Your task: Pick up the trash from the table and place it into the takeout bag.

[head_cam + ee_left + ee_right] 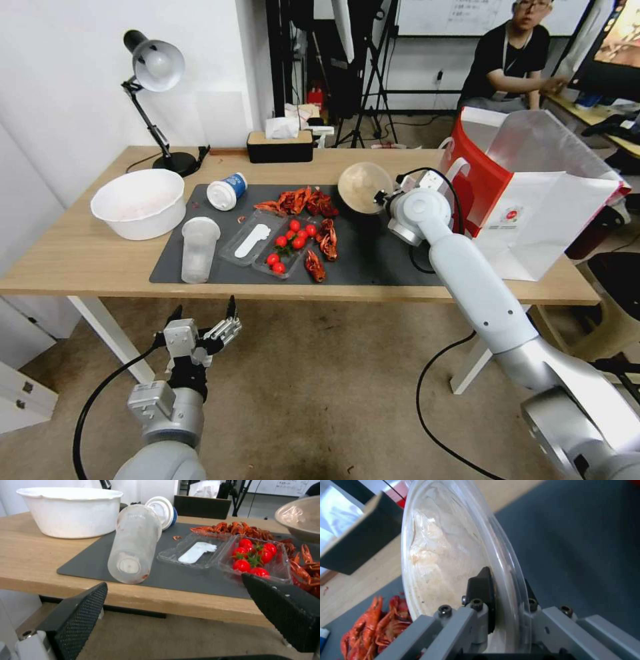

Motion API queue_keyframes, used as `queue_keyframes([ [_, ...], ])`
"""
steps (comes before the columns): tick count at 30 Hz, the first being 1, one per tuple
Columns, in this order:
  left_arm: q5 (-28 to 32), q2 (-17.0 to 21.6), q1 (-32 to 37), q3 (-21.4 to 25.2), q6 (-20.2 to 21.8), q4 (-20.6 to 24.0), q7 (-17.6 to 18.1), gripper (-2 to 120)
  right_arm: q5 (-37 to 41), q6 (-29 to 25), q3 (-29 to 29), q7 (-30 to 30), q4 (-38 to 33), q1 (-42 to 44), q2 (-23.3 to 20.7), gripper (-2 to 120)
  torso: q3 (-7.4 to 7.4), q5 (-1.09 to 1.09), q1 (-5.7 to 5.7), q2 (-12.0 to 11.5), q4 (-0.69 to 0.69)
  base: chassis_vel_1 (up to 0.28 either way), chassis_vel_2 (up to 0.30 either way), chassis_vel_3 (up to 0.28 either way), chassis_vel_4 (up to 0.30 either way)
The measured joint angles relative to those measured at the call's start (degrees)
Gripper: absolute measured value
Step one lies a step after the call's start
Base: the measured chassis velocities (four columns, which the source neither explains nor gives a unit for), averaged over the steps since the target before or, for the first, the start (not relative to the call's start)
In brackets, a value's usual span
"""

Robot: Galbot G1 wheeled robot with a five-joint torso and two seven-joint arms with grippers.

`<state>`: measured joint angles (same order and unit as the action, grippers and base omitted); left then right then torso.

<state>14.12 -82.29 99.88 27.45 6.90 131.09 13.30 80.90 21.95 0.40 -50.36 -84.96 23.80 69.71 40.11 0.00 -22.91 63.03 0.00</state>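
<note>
Beige bowl [364, 187], tilted above the mat near the takeout bag [533, 200], is gripped at its rim by the right tool [501, 597] and should be kept firmly clamped; the left tool [203, 313] is held open in front of the bench [67, 253].

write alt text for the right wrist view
The right gripper is clamped on the rim of a tilted beige round bowl, one finger inside and one outside, above the dark grey mat, with red crayfish shells beside it.
</note>
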Motion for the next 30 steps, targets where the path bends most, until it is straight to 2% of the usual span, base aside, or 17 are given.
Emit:
queue_keyframes([
  [4,-0.06,-0.02,0.39,0.00,-0.03,0.09,0.00,100,-3.54,-0.78,-0.31,1.66,-2.57,0.91,-0.99,2,0.00,0.00,0.00,-0.01,0.01,0.000,0.000,0.000,0.000],
  [7,-0.09,0.09,0.81,0.22,-0.30,0.09,0.00,100,-10.63,-2.21,-0.96,6.03,-5.01,2.03,-2.34,2,0.00,0.01,0.00,-0.01,0.01,0.000,0.000,0.000,0.000],
  [8,-0.09,0.09,0.81,0.22,-0.30,0.09,0.00,100,-10.63,-2.21,-0.96,6.03,-5.01,2.03,-2.34,2,0.00,0.01,0.00,-0.01,0.01,0.000,0.000,0.000,0.000],
  [12,-0.17,-0.16,0.75,0.21,-0.37,0.14,0.07,100,-21.05,-4.22,-1.65,13.00,-9.93,3.85,-4.63,2,0.00,0.00,0.00,-0.01,0.01,0.000,0.000,0.000,0.000],
  [13,-0.17,-0.16,0.75,0.21,-0.37,0.14,0.07,100,-21.05,-4.22,-1.65,13.00,-9.93,3.85,-4.63,2,0.00,0.00,0.00,-0.01,0.01,0.000,0.000,0.000,0.000],
  [16,-0.21,-0.45,0.61,0.18,-0.34,0.27,0.09,100,-28.71,-5.43,-1.77,16.26,-14.85,5.84,-6.41,2,0.00,0.00,0.00,-0.01,0.00,0.000,0.000,0.000,0.000],
  [21,-0.21,-0.58,0.67,0.49,-0.34,0.54,0.13,100,-33.40,-6.40,-1.04,18.12,-19.82,8.39,-8.21,2,0.00,-0.01,0.00,-0.01,0.01,0.000,0.000,0.000,0.000],
  [24,-0.25,-0.78,1.18,0.74,-0.78,0.44,0.14,100,-40.08,-9.07,1.54,19.87,-24.34,11.08,-10.26,2,0.00,0.01,0.00,-0.01,0.00,0.000,0.000,0.000,0.000],
  [30,-0.65,-1.16,1.23,0.62,-1.11,-0.17,0.17,100,-45.53,-8.96,7.31,16.86,-29.65,12.66,-13.48,2,-0.01,0.00,0.00,0.00,0.01,0.000,0.000,0.000,0.000],
])
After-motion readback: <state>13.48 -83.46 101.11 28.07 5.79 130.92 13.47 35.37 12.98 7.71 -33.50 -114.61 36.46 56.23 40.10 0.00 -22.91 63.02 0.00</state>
